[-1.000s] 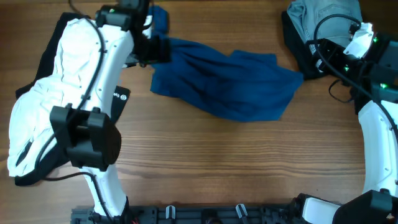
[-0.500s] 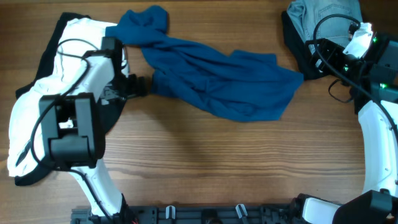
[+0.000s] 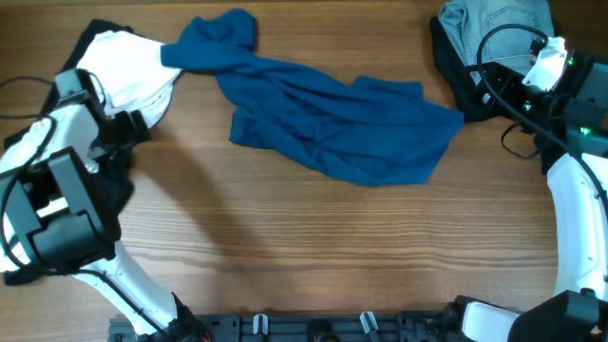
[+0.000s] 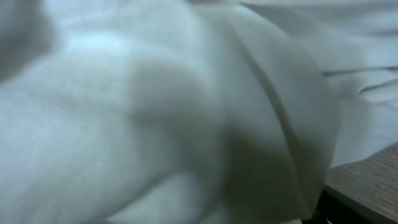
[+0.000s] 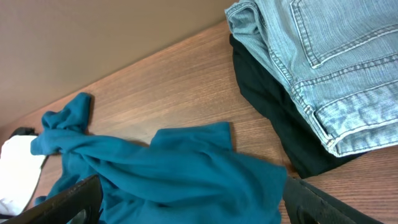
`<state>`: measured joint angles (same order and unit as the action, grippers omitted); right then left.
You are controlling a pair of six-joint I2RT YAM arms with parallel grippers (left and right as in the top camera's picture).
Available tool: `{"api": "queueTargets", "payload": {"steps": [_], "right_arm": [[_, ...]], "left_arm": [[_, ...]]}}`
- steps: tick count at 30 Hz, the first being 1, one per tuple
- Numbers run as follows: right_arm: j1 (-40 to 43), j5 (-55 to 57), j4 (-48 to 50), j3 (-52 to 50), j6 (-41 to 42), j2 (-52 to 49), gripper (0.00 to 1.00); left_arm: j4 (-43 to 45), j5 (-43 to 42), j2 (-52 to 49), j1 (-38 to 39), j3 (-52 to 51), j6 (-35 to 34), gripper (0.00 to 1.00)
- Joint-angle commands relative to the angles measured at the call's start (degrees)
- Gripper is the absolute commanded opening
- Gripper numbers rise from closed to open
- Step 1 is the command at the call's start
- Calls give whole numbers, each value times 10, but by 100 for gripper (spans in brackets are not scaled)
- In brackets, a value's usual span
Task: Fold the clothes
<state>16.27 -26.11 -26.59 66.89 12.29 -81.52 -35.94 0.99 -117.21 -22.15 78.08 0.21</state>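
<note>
1. While a rumpled blue shirt (image 3: 328, 119) sprawls across the upper middle of the wooden desk (image 3: 332, 256), we see both arms held off at the sides.
2. We find one twisted end of the shirt reaching up left to touch a white garment (image 3: 128, 71) piled over dark cloth at the desk's left edge.
3. We place the left gripper (image 3: 128, 126) beside that white pile, well apart from the shirt's main body; its wrist view is filled with blurred white fabric, and its jaws stand open.
4. We spot folded light denim jeans (image 5: 323, 68) stacked on a black garment (image 5: 273, 118) at the top right.
5. We see the right gripper (image 3: 482, 84) near that stack, its jaws apart and holding nothing.
</note>
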Motion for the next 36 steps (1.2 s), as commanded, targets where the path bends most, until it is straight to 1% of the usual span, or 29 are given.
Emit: {"api": "queueTargets", "payload": {"steps": [1, 5, 7, 11, 13, 14, 15, 17, 22, 27, 31, 36], "right_arm": [[-4, -10, 8, 10, -8, 3, 93], [-31, -22, 11, 10, -18, 3, 92], [-50, -5, 8, 10, -16, 3, 92], [-83, 37, -23, 10, -2, 1, 91], [-97, 36, -31, 10, -1, -11, 91], [-103, 36, -30, 10, -1, -18, 91], [-107, 36, -30, 10, -1, -26, 91], [-110, 36, -30, 10, -2, -34, 91], [-111, 31, -24, 10, -3, -35, 92], [-111, 27, -27, 10, -7, -35, 92], [-111, 21, -29, 10, -18, -35, 92], [-111, 21, -28, 10, -18, -35, 93]], "left_arm": [[-3, -39, 18, 1, -4, 10, 100], [-21, -44, 80, 39, -4, 4, 100], [-43, -49, 119, 53, -4, -9, 100], [-82, -116, 160, 85, -4, -9, 100], [-91, -137, 151, 120, -5, -3, 100], [-91, -143, 146, 134, -5, 9, 100], [-90, -165, 138, 157, -5, 35, 100], [-84, -190, 128, 201, -5, 57, 100], [-58, -190, 126, 283, -5, 71, 100], [-53, -190, 109, 298, -5, 64, 100], [-50, -216, 68, 299, -5, 65, 100], [-6, -233, 38, 317, -5, 81, 100]]}}
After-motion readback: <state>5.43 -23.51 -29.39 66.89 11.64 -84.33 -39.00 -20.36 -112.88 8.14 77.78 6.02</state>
